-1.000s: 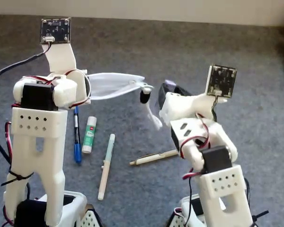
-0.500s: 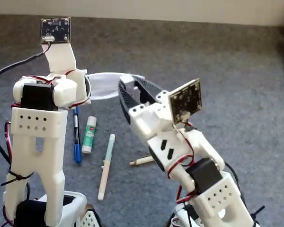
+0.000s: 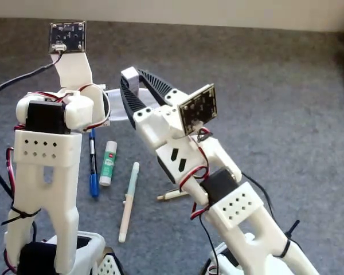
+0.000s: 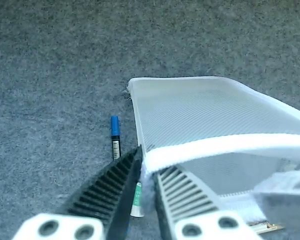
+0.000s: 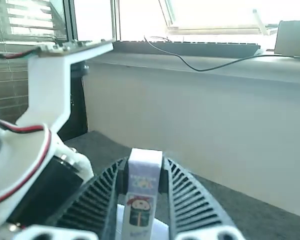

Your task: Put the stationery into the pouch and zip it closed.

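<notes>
Grey carpet covers the table (image 3: 309,114), where the white mesh pouch (image 4: 215,115) is held up by its rim, pinched in the left pincer (image 4: 147,164). Close by the pouch, the right pincer (image 5: 144,170) clamps a small white printed block (image 5: 141,195). Beside the left arm lie a blue marker (image 3: 93,172), a glue stick (image 3: 108,163), a pale green pen (image 3: 129,197) and a cream pen (image 3: 175,194).

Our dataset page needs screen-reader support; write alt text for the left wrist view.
The left end effector is shut on the rim of a white mesh pouch, holding it over grey carpet. A blue pen and a glue stick lie on the carpet below.
</notes>
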Available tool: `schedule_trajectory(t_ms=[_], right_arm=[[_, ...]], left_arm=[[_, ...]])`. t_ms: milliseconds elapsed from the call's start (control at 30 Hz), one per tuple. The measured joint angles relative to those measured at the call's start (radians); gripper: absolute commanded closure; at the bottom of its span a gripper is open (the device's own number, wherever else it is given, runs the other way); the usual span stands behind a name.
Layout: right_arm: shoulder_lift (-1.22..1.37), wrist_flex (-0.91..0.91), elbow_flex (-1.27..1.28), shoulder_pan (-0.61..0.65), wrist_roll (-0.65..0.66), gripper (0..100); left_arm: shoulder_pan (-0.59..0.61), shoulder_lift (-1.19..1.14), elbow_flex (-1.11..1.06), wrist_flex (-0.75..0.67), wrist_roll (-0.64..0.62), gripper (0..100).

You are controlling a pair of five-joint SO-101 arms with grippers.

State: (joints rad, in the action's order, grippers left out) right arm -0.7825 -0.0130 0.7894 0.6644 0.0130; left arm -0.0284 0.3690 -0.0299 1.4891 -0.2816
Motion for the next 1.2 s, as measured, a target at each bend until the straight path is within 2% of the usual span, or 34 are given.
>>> schedule_trajectory(t_ms=[733, 1200], right_arm=[[0.028, 0.028, 0.140, 0.000, 0.005, 99.4], [-0.127, -0.239, 0.161, 0.003, 0.005, 99.4]], left_arm=[[-0.006, 0.000, 0.000, 0.000, 0.000, 99], [0.006, 0.000, -0.002, 0.002, -0.018, 99]])
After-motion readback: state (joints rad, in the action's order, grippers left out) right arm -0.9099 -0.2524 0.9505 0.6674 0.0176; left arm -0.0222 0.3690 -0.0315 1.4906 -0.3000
